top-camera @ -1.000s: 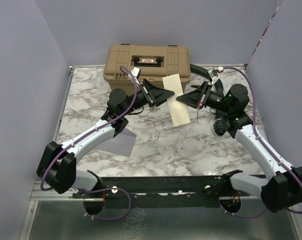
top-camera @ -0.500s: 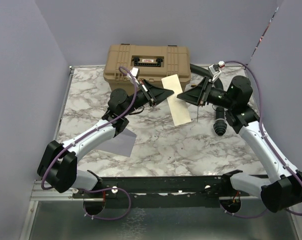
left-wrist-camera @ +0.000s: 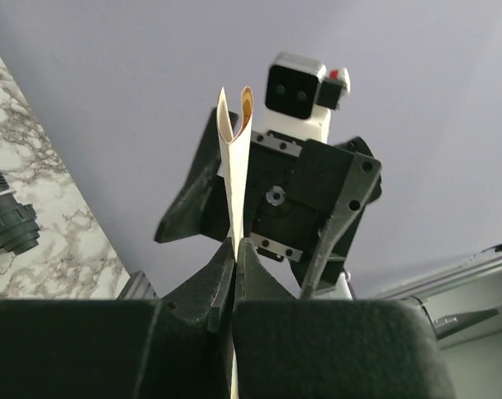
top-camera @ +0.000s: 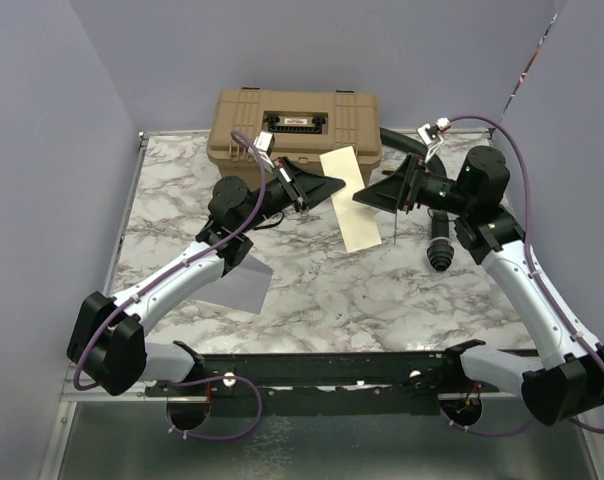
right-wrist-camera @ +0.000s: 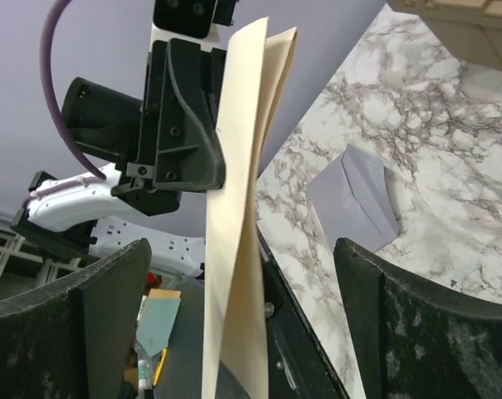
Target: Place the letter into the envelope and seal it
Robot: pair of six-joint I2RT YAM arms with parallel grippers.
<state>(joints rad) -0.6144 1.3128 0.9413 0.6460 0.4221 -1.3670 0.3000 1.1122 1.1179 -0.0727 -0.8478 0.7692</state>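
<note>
While the white and grey marble-patterned table (top-camera: pixel 322 290) lies under both arms, with the tan hard plastic case (top-camera: pixel 297 125) shut at its far edge, the work itself goes on above the table, in the air. The letter (top-camera: pixel 350 205), a pale cream rectangular sheet of paper folded into a long strip, hangs in front of the case and seems to be lifted off the marble. The left gripper (top-camera: pixel 332 186) is closed tight on one edge of it. The right gripper (top-camera: pixel 365 196) stands wide, one finger on each side of the paper, and in its own wrist view neither finger touches the sheet. The envelope (top-camera: pixel 247 288), a flat grey-lavender paper one, lies on the table beside the left forearm, well apart from the letter; I cannot tell if its flap is open. I judge that the step in hand is getting a good hold on the folded letter, and the putting in is not yet begun. The next move calls for bringing the narrow end of the letter down to the envelope mouth, with the free gripper keeping the envelope in place. The small black ribbed part (top-camera: pixel 440 250) near the right arm has no role.
</note>
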